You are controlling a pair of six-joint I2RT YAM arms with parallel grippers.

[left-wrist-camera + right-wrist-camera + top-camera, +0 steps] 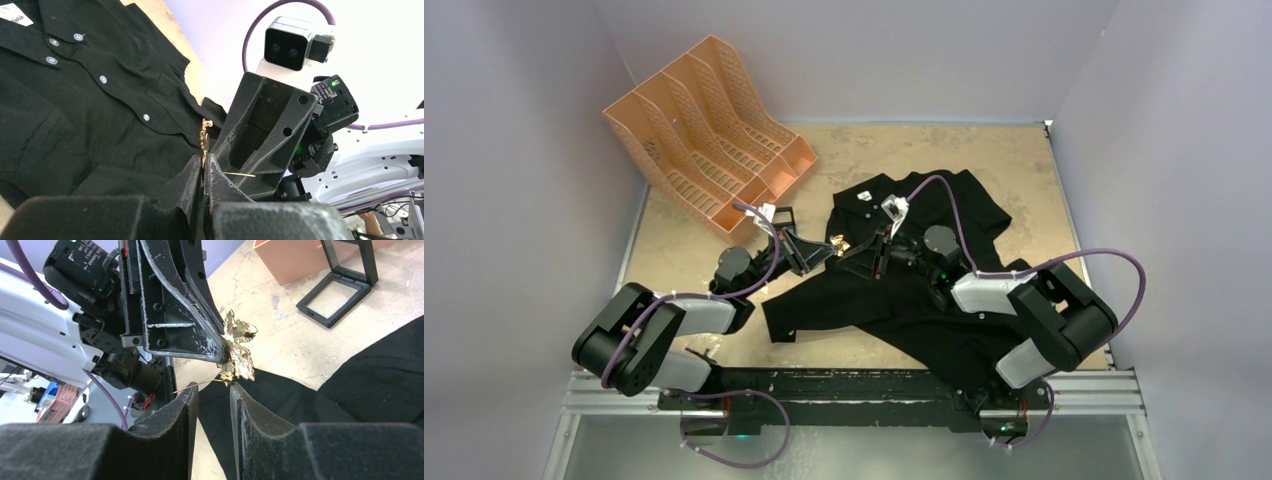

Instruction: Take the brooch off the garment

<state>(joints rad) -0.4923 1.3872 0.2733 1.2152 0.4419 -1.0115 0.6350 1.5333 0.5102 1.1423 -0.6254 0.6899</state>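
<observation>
Left of the garment (904,310), the peach file rack (709,140) and a small black frame (776,215) block passage. The left gripper (827,248) and right gripper (862,258) crowd its left edge. Beyond the garment, bare table (984,150) lies open.

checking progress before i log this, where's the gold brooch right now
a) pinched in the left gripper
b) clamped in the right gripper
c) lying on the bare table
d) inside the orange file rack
a: the left gripper is shut on the brooch, holding it above the edge of the shirt, while the right gripper sits just below with its fingers apart.
</observation>
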